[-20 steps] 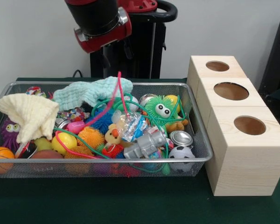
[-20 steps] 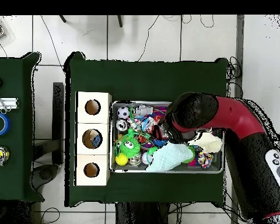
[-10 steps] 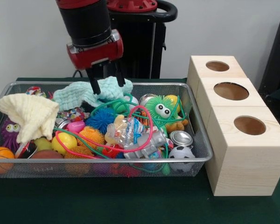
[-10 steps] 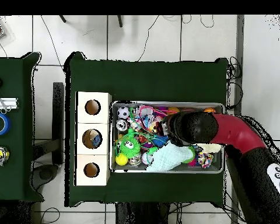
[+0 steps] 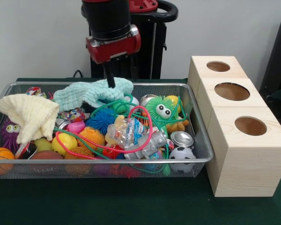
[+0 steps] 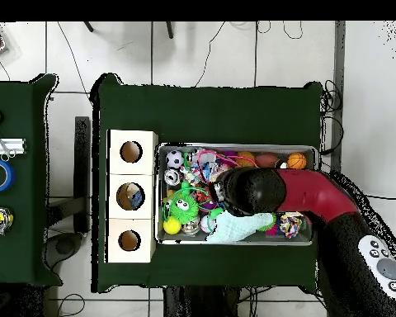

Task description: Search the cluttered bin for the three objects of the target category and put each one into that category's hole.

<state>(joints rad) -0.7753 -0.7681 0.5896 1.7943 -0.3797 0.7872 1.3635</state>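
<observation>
The gripper (image 5: 111,80) is hovering over the bin's (image 5: 202,151) mint cloth (image 5: 91,93), probably searching; its opening is unclear.

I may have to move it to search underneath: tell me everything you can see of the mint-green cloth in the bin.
The mint-green cloth is soft, waffle-textured fabric, crumpled and spread along the far side of the wire bin, its rear fold at rim height. It lies on the toys, over green cord loops, beside the cream cloth. The gripper hangs at its far right hump; contact cannot be told. Overhead, it shows beside the arm.
</observation>
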